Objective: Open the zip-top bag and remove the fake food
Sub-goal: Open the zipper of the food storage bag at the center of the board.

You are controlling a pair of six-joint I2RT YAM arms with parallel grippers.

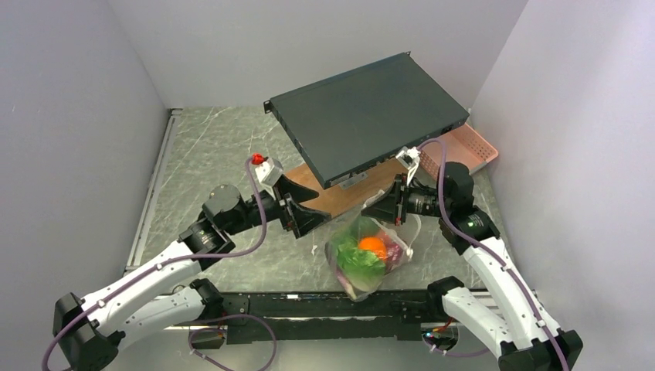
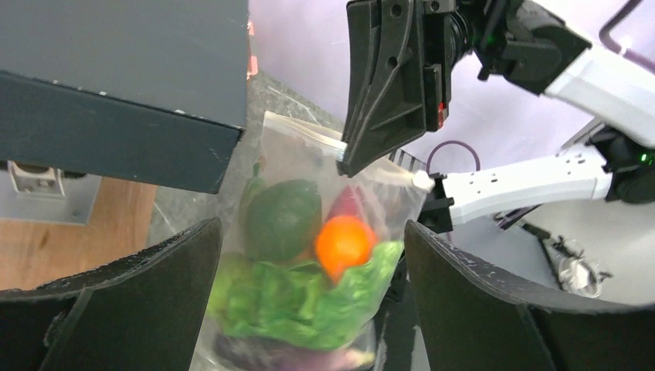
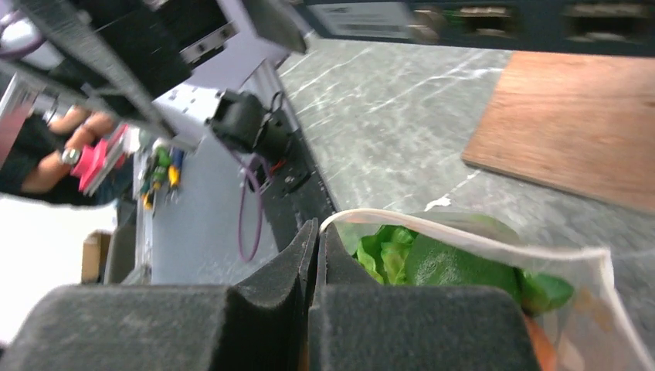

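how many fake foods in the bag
5 in the zip-top bag: orange ball centre, dark green piece left, red piece behind, leafy greens below, purple piece at bottom. More may be hidden.

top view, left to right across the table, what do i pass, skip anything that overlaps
left gripper → zip-top bag → pink basket
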